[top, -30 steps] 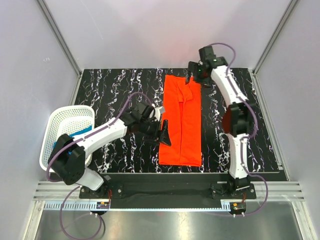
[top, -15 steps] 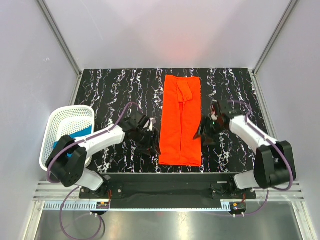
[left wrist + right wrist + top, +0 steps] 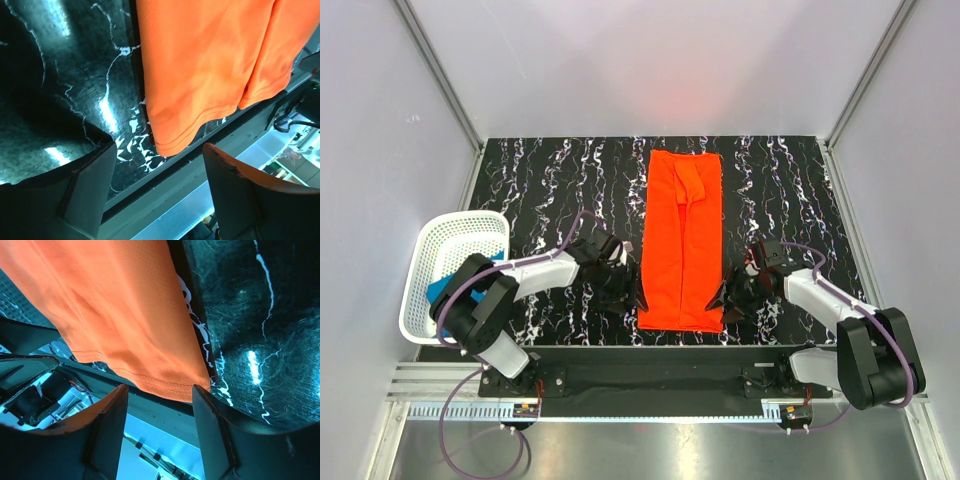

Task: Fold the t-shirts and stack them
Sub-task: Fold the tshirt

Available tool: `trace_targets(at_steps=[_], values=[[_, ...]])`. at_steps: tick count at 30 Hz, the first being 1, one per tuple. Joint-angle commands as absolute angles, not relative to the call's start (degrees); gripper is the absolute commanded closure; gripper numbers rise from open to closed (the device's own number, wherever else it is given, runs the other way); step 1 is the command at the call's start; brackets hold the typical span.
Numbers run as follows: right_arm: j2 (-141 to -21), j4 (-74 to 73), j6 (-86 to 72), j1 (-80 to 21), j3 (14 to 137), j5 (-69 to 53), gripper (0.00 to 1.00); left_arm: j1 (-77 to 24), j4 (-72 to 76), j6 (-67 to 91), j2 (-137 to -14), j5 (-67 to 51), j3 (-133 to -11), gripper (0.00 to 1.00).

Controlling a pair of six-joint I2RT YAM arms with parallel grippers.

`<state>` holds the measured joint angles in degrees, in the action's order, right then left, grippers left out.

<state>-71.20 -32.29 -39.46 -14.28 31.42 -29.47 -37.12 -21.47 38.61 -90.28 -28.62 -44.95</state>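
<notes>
The orange-red t-shirt lies folded into a long narrow strip down the middle of the black marbled table. My left gripper is open and empty beside the strip's near left corner. My right gripper is open and empty beside its near right corner. Both hover low, close to the hem, jaws apart with no cloth between them. The teal blue t-shirt lies inside the white basket, only a small part showing.
The white mesh basket stands at the table's left edge. The table's near edge and metal rail run just below both grippers. Grey walls enclose the back and sides.
My right arm swung from the shirt's far collar end down to its near right corner. My left gripper moved nearer, to the near left corner. The shirt stayed put.
</notes>
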Motion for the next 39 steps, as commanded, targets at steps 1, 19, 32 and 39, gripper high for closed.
trace_targets(at_steps=[1,19,32,39], values=[[-69.79,-30.14,-41.04,-14.59,30.59,-28.83,0.39,-37.0,-16.79,39.99,-91.31,-30.06,-44.04,0.26],[-74.79,-34.01,-44.03,-14.59,34.71,-21.88,0.46,-37.7,-13.45,44.82,-93.69,-31.02,-39.38,0.42],[-79.19,-34.81,-46.14,-17.93,35.33,-21.71,0.45,-37.97,-12.22,45.44,-96.42,-32.08,-39.64,0.53],[-78.22,-34.72,-45.97,-18.02,35.07,-21.44,0.43,-37.53,-14.67,44.83,-96.59,-29.01,-40.16,0.76]])
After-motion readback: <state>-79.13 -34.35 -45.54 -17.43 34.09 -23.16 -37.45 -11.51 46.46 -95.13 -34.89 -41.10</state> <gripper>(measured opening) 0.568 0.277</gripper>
